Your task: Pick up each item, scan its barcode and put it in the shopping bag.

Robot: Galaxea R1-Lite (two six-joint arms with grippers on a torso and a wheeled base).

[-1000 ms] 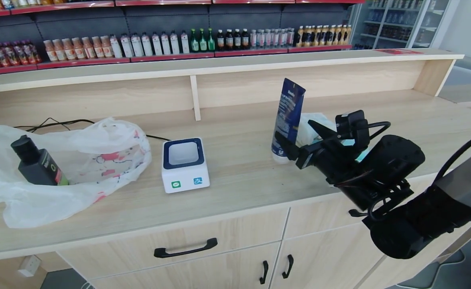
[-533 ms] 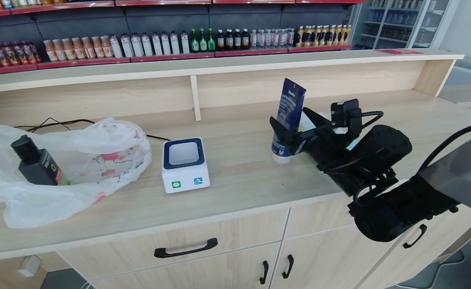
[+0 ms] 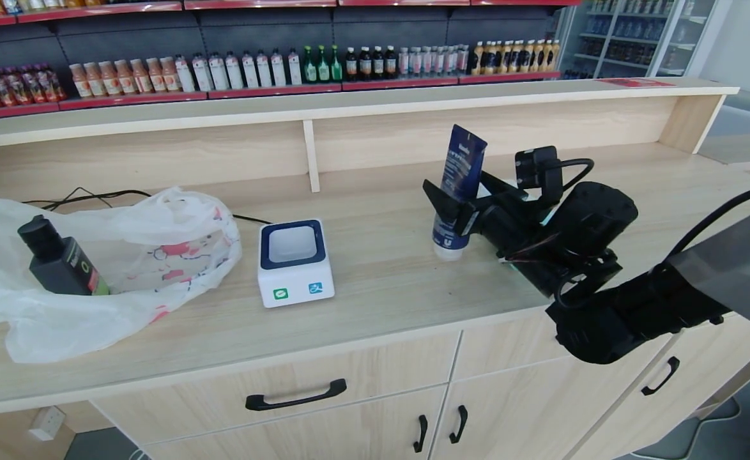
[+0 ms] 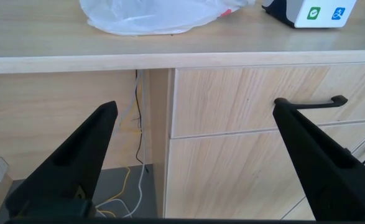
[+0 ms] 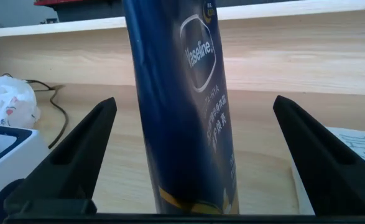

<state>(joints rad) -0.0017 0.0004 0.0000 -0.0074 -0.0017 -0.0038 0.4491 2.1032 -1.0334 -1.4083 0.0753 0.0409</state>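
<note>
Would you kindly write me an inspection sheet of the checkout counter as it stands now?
Surface: wooden counter, with drawers below.
Job's things: blue tube standing cap-down; shopping bag at the left holding a dark bottle; scanner between bag and tube.
Clutter: white packet lying flat behind the tube.
Grippers: right gripper open, fingers either side of the tube; left gripper open, low before the drawers.
Cables: black cable behind the bag.
Surroundings: shelves of bottles behind the counter.
</note>
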